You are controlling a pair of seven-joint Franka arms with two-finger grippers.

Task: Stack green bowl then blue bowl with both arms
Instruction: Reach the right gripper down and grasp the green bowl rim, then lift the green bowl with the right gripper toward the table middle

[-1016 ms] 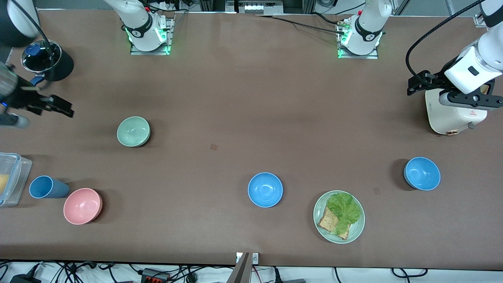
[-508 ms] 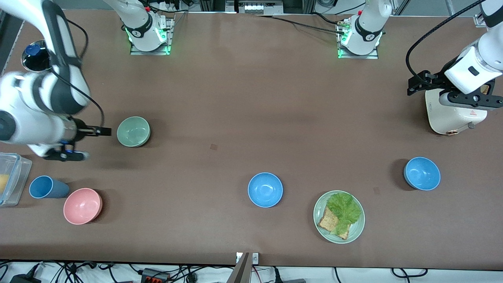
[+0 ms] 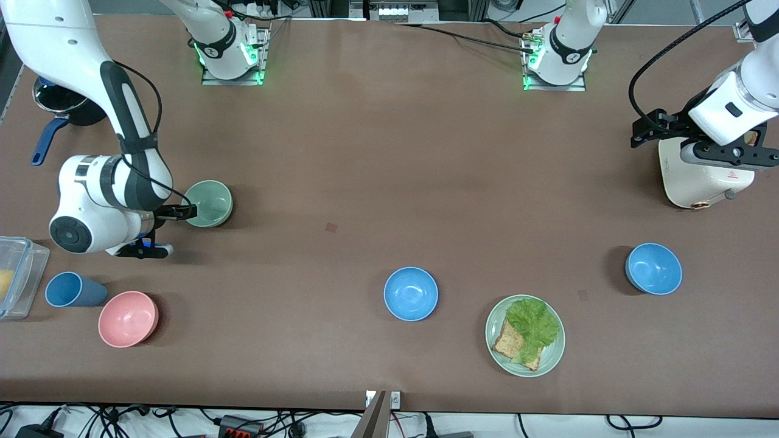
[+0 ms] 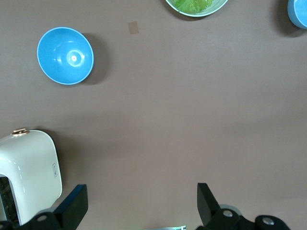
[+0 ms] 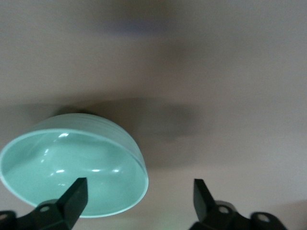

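I see the table (image 3: 365, 152) with the right arm (image 3: 103, 182) reaching in low at its own end and the left arm (image 3: 730, 109) waiting over a white appliance (image 3: 694, 176) at its end. The plate (image 3: 525, 336) of bread and lettuce sits near the front camera.

The green bowl (image 3: 209, 204) stands upright, mouth up; being round, it has no long axis. One blue bowl (image 3: 411, 294) sits mid-table, nearer the camera; the other blue bowl (image 3: 654, 268) lies toward the left arm's end.

The right gripper (image 5: 136, 194) is spread wide, one finger over the green bowl's (image 5: 72, 163) rim; in the front view the gripper hides only a little of the bowl. The left gripper (image 4: 141, 203) is also spread, holding nothing; only its tips show.
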